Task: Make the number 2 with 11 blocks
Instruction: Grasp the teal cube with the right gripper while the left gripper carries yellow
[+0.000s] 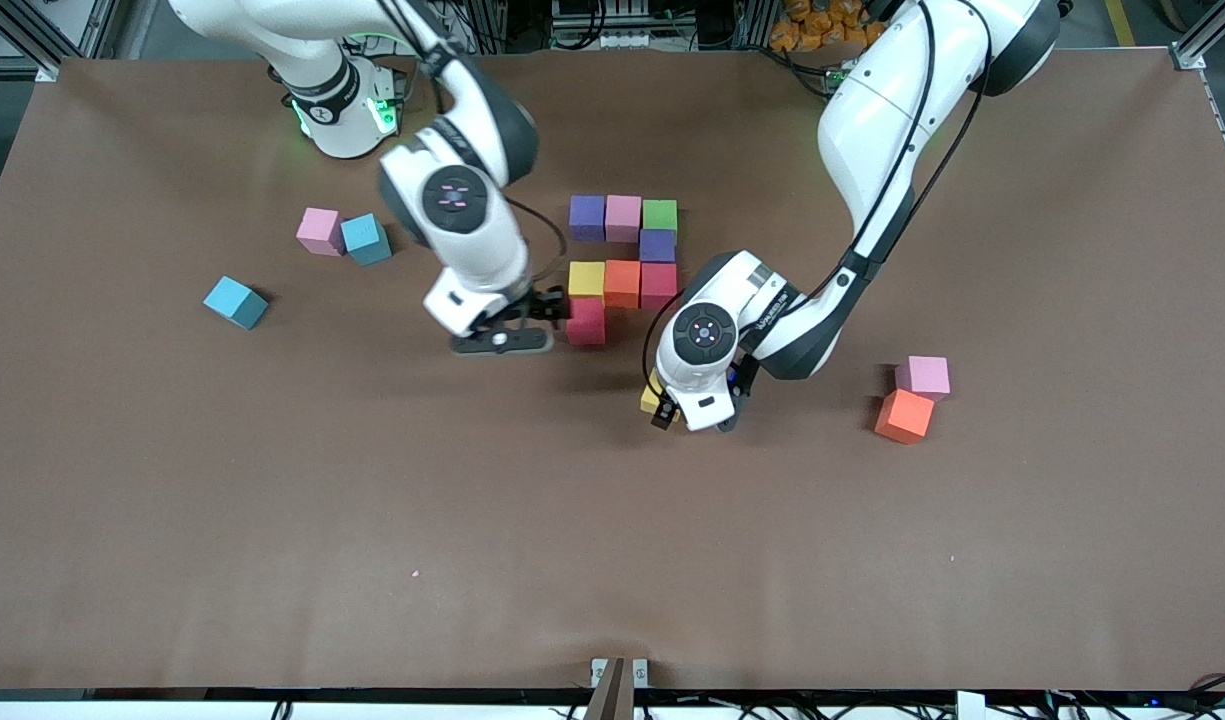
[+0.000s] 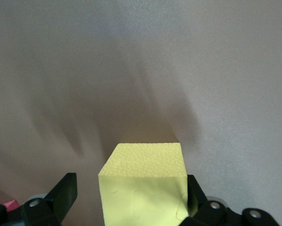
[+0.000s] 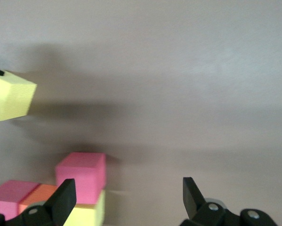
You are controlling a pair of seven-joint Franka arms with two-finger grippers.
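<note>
Yellow foam is the load not yet in hand: the left gripper [image 1: 680, 405], just below centre of the front view, has its fingers around a yellow cube [image 2: 143, 183]; one finger touches a side face, the other stands slightly clear.

The number 2 [image 1: 624, 264] lies at centre frame, eight cubes placed: top row, upper connector, middle row and a red cube [image 1: 586, 321] as lower connector. The bottom row of three is judged outstanding.

Next move, as judged: grip the yellow cube, carry it to the vacant spot directly below the red cube and align it square.

The right gripper [image 1: 544, 312], fingers apart and empty, sits beside the red cube and crowds that approach. Bare brown table [image 1: 372, 520] fills the lower frame, well clear of every edge.
</note>
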